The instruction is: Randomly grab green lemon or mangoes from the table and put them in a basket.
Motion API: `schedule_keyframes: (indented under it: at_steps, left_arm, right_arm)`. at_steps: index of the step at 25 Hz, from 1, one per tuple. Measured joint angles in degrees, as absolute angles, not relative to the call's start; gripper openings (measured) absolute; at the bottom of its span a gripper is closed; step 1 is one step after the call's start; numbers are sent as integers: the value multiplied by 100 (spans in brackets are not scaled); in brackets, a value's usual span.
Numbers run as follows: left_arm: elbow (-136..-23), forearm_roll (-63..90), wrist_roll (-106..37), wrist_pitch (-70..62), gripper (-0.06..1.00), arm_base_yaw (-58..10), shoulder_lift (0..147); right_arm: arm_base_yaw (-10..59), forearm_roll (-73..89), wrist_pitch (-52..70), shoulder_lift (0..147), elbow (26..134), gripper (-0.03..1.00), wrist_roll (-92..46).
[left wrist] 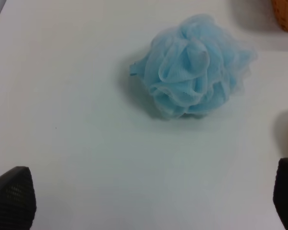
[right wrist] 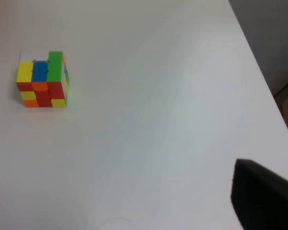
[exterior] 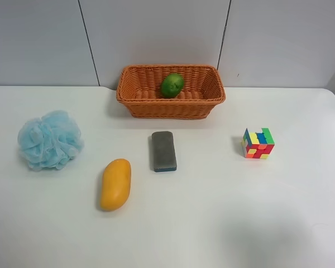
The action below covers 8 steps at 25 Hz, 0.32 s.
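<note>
Only one dark fingertip [right wrist: 259,196] of the right tool shows, so its state cannot be told. The left tool [left wrist: 149,201] is spread wide, with the blue bath pouf [left wrist: 197,67] ahead of it. Only the high view shows the green lemon [exterior: 172,85] in the basket [exterior: 135,96].

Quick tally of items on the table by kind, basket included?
Fruit: 2, the green lemon in the basket and the mango on the table
Basket: 1
Bath pouf: 1
Eraser block: 1
Puzzle cube: 1
Total: 6
</note>
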<state>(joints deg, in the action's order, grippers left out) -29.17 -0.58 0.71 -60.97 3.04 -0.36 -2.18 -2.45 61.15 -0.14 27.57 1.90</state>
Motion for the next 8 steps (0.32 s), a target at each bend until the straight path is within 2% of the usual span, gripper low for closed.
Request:
schedule_keyframes:
  at_steps: [8]
  left_arm:
    - [-2917,-58,71,-6097,100,304,-36]
  right_arm:
    - [-218,-245,6115,-14,2757,99,197]
